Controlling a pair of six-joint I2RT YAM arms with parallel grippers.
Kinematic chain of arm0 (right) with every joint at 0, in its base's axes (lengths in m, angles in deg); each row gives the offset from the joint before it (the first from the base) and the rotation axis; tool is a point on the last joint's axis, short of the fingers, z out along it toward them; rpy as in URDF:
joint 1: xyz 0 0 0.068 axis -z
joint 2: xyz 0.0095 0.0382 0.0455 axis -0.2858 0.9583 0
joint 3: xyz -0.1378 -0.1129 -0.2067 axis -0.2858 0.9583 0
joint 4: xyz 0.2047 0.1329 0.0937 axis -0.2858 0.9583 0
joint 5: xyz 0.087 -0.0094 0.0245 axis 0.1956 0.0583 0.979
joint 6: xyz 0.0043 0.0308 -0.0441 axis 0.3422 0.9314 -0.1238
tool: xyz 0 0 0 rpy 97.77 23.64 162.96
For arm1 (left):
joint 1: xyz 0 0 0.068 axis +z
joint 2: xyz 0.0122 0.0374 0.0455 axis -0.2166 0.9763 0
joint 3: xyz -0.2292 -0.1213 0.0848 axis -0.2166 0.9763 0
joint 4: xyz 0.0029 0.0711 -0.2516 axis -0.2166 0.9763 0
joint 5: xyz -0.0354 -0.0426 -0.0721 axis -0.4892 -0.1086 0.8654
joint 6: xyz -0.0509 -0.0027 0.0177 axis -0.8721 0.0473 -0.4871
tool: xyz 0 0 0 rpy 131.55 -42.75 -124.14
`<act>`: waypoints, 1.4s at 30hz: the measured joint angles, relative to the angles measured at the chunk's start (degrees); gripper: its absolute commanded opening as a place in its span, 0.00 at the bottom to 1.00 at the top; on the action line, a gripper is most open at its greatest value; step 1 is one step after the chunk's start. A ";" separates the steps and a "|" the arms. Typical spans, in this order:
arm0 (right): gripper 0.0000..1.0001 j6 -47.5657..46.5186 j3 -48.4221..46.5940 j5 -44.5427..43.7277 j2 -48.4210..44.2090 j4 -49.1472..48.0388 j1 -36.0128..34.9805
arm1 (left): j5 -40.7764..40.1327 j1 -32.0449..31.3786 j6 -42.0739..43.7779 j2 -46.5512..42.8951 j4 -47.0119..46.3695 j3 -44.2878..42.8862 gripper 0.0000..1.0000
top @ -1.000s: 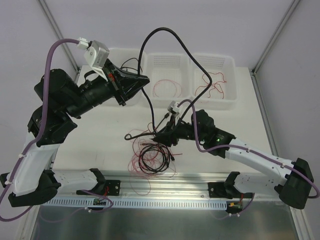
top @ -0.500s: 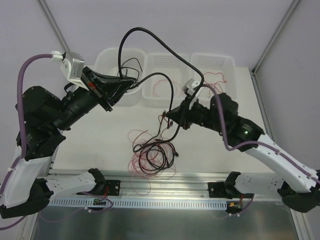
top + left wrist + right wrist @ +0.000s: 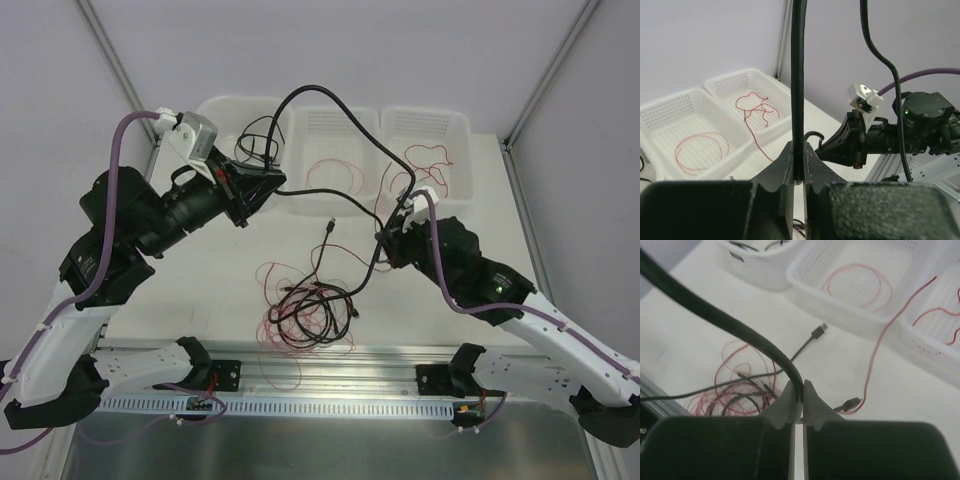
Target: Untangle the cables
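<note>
A thick black cable (image 3: pixel 318 92) arcs high over the table between my two grippers. My left gripper (image 3: pixel 272 184) is raised in front of the baskets and shut on one part of it (image 3: pixel 799 75). My right gripper (image 3: pixel 384 238) is shut on another part (image 3: pixel 720 317), right of the table's middle. Below, a tangle (image 3: pixel 305 315) of thin black cables and fine red wires lies near the front rail, seen also in the right wrist view as a heap (image 3: pixel 740 390). A black strand runs from the tangle up to my right gripper. Two small black plugs (image 3: pixel 818 332) (image 3: pixel 852 403) rest on the table.
Three white baskets stand along the back: the left basket (image 3: pixel 215 105) holds black cables, the middle basket (image 3: pixel 335 112) a red wire loop, the right basket (image 3: pixel 460 125) a loose red wire. A metal rail (image 3: pixel 330 405) runs along the front.
My right gripper has shut on the thick black cable and moved from beside the tangle up and to the right. The left arm swung left and came back, still gripping.
</note>
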 measured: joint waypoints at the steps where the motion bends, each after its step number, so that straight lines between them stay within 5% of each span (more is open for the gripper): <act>1: 0.01 0.44 1.25 0.02 0.20 0.85 0.31 | 0.00 0.00 0.00 0.00 0.42 0.37 0.00; 11: 0.01 3.37 -3.74 16.50 3.69 -3.32 2.51 | -0.02 0.02 -0.04 -0.87 -0.24 2.58 0.00; 26: 0.01 6.64 -11.04 19.41 14.32 -6.75 3.50 | -0.61 0.02 -0.09 -2.86 -1.60 9.25 0.00; 29: 0.20 8.13 -9.35 19.19 18.38 -5.40 3.80 | -0.96 0.02 -0.50 -3.26 -1.53 12.94 0.00; 36: 0.43 9.09 3.72 18.82 19.39 -3.96 3.80 | -4.59 1.09 -0.72 -2.71 0.59 15.52 0.00; 42: 0.77 9.03 13.25 17.25 12.57 -0.57 3.76 | -5.66 8.90 -1.03 2.16 3.87 10.29 0.00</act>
